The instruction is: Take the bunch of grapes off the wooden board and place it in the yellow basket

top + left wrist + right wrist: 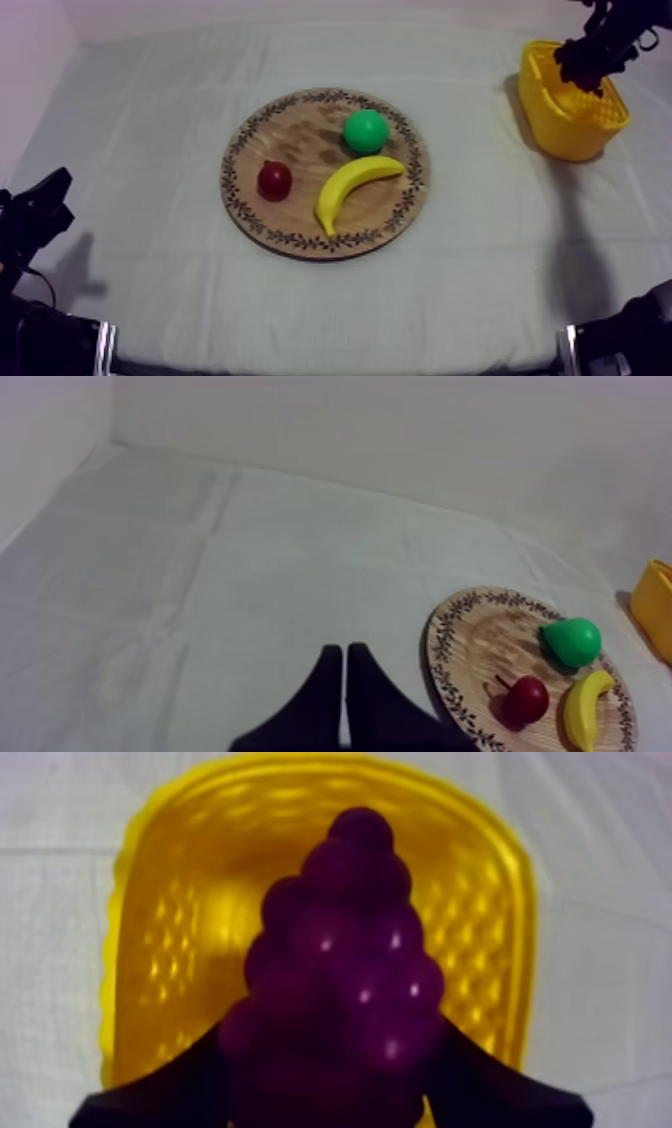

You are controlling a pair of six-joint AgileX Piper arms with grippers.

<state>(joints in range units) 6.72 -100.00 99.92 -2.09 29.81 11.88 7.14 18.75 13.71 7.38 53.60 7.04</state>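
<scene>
Just over yellow basket [150, 892], right tool [588, 62] is letting go of bunch of grapes [340, 972].

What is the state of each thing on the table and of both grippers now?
Grapes, being let go by the right gripper over the basket.
Right gripper, opening to let go of the grapes.
Left gripper, shut on nothing.
Basket, upright.
Board, holding pear, banana, small red fruit.

the board [300, 225] lies mid-table [150, 150]; on it the pear [365, 131] sits behind the banana [355, 185], the small fruit [274, 180] left of both. the basket [570, 125] stands far right, the grapes [340, 972] over it.
</scene>
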